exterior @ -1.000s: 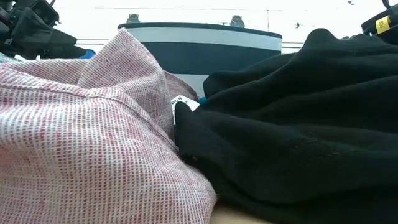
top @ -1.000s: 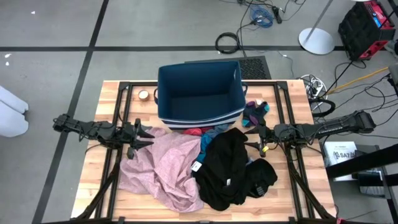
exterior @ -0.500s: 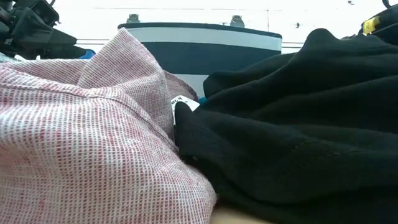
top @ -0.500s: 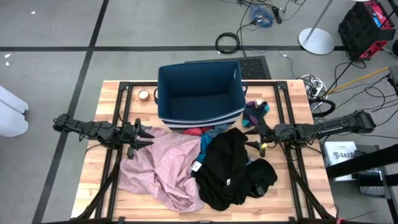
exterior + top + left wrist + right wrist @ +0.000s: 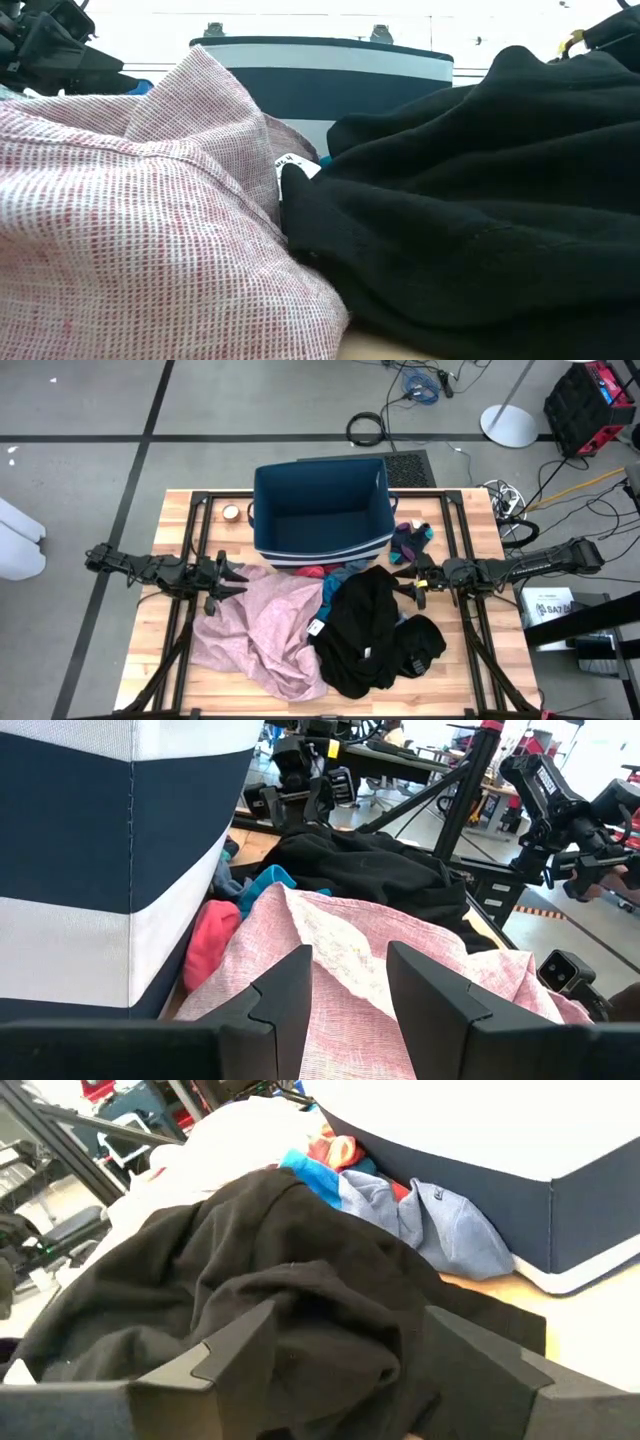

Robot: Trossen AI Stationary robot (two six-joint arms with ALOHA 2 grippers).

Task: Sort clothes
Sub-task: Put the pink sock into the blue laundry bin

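The clothes lie heaped in front of the dark blue bin (image 5: 320, 510). A large pale pink garment (image 5: 265, 625) is on the left and a big black one (image 5: 362, 622) on the right, with a smaller black piece (image 5: 420, 645) beside it. Teal, red and grey-blue pieces (image 5: 400, 1200) are bunched against the bin's striped base. Dark socks (image 5: 410, 540) lie to the right of the bin. My left gripper (image 5: 348, 965) is open at the pink garment's left edge. My right gripper (image 5: 350, 1330) is open, just right of the black garment's upper edge.
A small round roll (image 5: 232, 512) lies left of the bin. Dark frame rails (image 5: 190, 550) run along the wooden table's sides. Bare wood (image 5: 160, 660) shows at the near left corner and at the near right corner (image 5: 490, 680).
My right gripper has rolled about the line it points along while staying in place; its yellow tag has shifted in the high and low views. The clothes and my left gripper have kept still.
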